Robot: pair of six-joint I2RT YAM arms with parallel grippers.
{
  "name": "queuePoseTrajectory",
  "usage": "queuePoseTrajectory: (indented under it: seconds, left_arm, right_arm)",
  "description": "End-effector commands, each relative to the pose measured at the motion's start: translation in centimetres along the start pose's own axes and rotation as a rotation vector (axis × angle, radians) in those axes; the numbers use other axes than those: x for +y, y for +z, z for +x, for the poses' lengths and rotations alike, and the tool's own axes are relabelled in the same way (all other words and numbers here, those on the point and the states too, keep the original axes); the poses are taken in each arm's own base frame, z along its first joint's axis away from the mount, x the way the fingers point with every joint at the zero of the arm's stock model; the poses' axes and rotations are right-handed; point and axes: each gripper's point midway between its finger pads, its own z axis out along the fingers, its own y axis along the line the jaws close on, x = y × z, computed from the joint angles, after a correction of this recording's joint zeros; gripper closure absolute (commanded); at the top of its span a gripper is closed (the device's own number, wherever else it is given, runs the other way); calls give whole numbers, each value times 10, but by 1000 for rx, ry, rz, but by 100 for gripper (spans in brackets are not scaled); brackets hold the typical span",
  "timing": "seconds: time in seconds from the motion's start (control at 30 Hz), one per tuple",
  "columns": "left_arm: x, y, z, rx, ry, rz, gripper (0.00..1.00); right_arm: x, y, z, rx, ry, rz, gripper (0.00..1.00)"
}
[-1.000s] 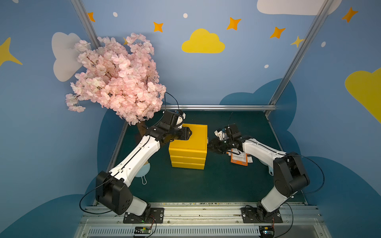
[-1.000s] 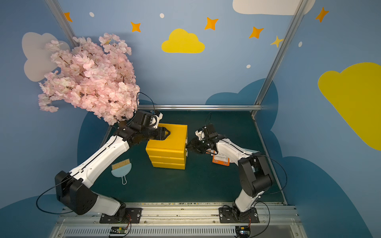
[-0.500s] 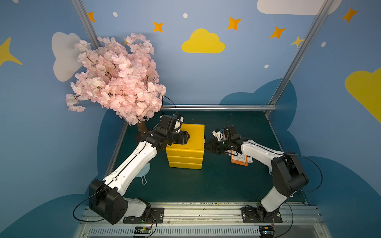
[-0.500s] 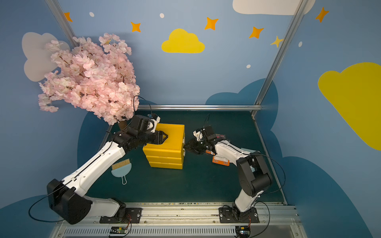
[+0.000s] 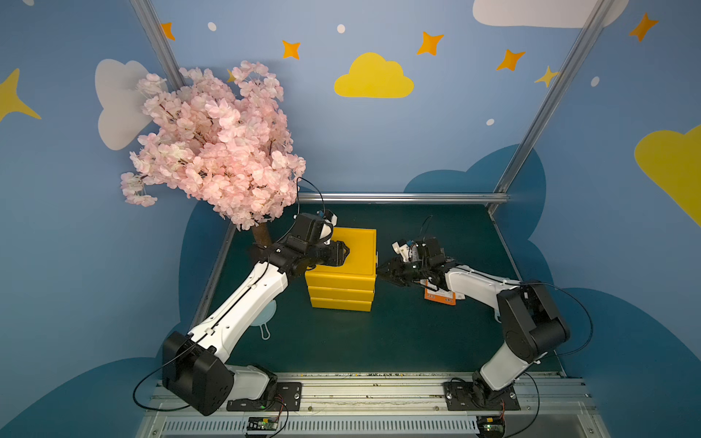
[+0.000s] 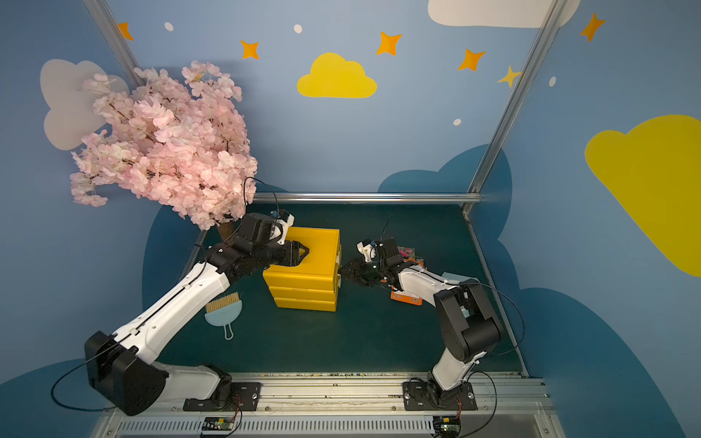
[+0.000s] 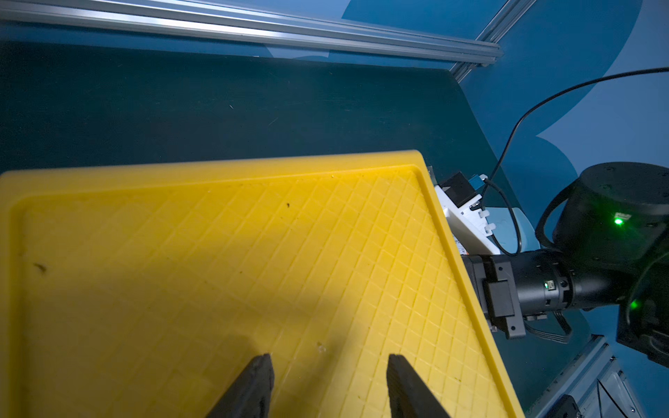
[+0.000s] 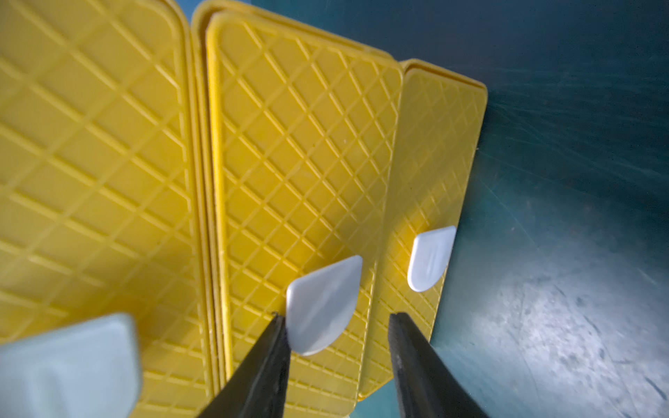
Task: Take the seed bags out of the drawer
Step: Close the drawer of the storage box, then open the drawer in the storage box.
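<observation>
The yellow cabinet [image 5: 343, 265] stands mid-table, its white tab handles facing right. The drawer [image 8: 90, 163], the highest one, looks pushed in, and its tab [image 8: 68, 362] lies beside my right gripper. My right gripper [image 8: 336, 316] [image 5: 380, 271] is open around the middle drawer's tab [image 8: 324, 304], one finger touching its edge. My left gripper [image 7: 329, 358] [image 5: 343, 252] is open and empty, low over the cabinet's gridded top. One seed bag [image 5: 440, 297] with an orange band lies on the table under my right forearm. A magenta-printed seed bag [image 6: 406, 251] peeks out behind the right wrist.
A pink blossom tree [image 5: 216, 140] rises at the back left, over my left arm. A light blue brush [image 6: 223, 309] lies on the table left of the cabinet. An aluminium rail [image 5: 402, 197] bounds the far edge.
The cabinet has slid slightly left. My right gripper has followed it up to the handle side. My left gripper has dropped lower onto the cabinet's top.
</observation>
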Motion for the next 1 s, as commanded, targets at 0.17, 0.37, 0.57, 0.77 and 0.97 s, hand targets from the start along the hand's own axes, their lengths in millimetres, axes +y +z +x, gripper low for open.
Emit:
queuePoseTrajectory:
  seconds: [0.17,0.37,0.57,0.77,0.97]
  left_arm:
    - [43,23,100,375,-108,-148,44]
    - [44,22,101,375,-108,-152,44]
    - [44,23,100,372,-111,-148,44]
    - [42,23,97,367,-108,-141,44]
    - [43,23,96,367,-107,-144,44]
  right_arm:
    - [-8,8,9,28,8,93,44]
    - [11,-26,0,-42,-26,63,39]
    - [26,-58,-5,-96,-59,47,34]
    - [-20,-65,-3,-114,34,177,41]
    - [-54,-30,6,-42,103,177,53]
